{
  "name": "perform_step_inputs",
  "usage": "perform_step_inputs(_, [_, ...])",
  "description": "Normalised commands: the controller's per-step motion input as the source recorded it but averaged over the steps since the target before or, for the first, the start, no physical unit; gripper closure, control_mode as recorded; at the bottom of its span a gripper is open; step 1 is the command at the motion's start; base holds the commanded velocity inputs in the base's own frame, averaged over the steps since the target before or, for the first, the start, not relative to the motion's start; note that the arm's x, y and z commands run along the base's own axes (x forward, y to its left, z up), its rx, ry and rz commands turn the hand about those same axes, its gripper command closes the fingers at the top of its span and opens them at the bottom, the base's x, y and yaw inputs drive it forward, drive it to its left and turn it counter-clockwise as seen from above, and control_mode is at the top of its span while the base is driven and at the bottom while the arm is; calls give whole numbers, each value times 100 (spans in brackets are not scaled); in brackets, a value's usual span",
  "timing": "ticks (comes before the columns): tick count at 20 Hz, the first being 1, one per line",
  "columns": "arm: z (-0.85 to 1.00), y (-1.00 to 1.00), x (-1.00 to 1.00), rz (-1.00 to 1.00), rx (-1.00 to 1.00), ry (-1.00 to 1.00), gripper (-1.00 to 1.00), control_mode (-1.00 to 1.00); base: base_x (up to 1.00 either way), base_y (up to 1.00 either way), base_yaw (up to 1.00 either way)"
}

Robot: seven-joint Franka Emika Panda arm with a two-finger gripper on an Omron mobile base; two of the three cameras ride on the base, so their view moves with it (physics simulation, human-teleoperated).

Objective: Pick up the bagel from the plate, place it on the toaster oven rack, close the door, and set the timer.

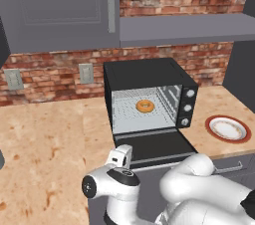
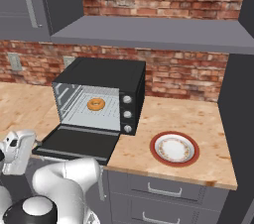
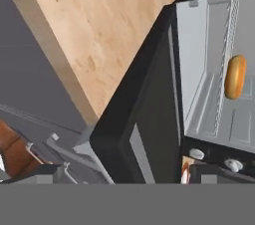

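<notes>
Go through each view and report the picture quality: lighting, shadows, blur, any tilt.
Left base view: flat, even rendered light, sharp throughout; the bagel reads clearly against the bright silvery inside of the toaster oven. Right base view: equally even and sharp, only a soft shadow under the plate. Hand view: rolled sideways, so the open door runs up the frame, close and slightly soft.
</notes>
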Motion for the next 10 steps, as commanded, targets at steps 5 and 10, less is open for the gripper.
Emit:
perform_step_inputs(5, [0,14,26,1,-12,-2,-100,-100,0,0,0])
perform_step_inputs(10, [-4,17,24,2,-13,-4,-100,-100,0,0,0])
